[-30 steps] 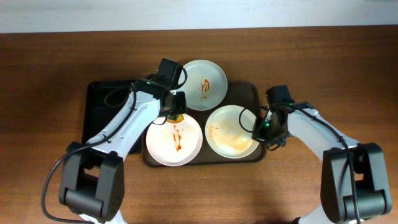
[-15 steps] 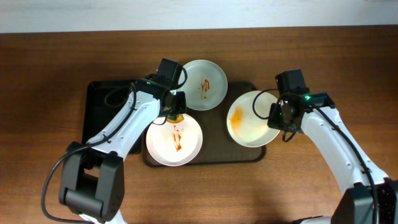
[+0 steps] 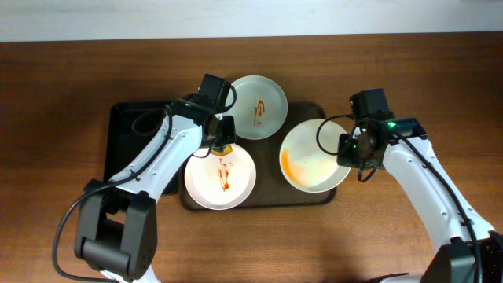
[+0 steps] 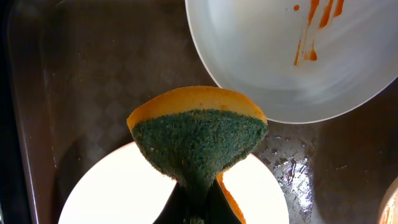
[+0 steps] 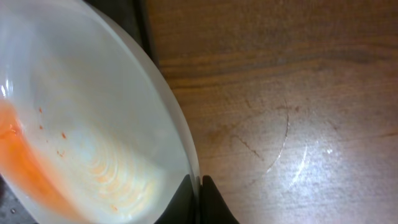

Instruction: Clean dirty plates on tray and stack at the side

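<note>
Bare wood and a spare tray

The brown wooden table (image 3: 71,220) shows fine curved scratches (image 5: 273,137) and a patch of glare just right of the right gripper (image 5: 200,190). A black tray (image 3: 122,134) lies left of the left gripper (image 3: 222,135). A pale strip (image 3: 251,16) runs beyond both.

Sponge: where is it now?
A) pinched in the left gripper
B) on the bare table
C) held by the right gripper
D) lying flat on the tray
A: the left gripper pinches the sponge by one end above the tray, while the right gripper clamps the smeared plate by its rim.
</note>
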### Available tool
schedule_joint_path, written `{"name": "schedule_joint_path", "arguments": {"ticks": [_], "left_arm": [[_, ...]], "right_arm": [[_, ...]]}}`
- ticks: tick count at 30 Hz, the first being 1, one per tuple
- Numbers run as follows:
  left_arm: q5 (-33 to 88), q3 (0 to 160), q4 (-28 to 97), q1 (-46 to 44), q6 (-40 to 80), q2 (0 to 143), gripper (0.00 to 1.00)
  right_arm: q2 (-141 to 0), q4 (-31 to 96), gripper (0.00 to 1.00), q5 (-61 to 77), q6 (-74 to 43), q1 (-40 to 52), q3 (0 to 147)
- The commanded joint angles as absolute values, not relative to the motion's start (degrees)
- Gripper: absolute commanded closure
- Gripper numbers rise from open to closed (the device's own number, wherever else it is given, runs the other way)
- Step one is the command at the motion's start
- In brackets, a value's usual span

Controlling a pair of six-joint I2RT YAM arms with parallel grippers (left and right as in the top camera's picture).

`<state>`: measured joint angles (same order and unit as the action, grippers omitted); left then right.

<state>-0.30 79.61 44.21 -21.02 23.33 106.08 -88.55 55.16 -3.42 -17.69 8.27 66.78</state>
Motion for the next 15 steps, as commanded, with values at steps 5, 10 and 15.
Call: {"name": "schedule_joint_path", "arguments": {"ticks": [5, 10, 15], "left_arm": [[-0.89, 80.14, 44.31, -20.93, 22.39, 105.36, 1.00], [-0.89, 80.14, 44.47, -20.93, 22.39, 105.36, 1.00], [-0.89, 80.14, 44.45, -20.93, 22.39, 105.36, 1.00]], "right_arm": [[-87.48, 53.95, 0.96, -8.91, -20.23, 6.87, 68.23], [-87.48, 56.16, 0.96, -3.11, -20.03, 6.76, 68.20], [-87.48, 58.08, 0.96, -6.92, -19.64, 6.59, 68.20]]}}
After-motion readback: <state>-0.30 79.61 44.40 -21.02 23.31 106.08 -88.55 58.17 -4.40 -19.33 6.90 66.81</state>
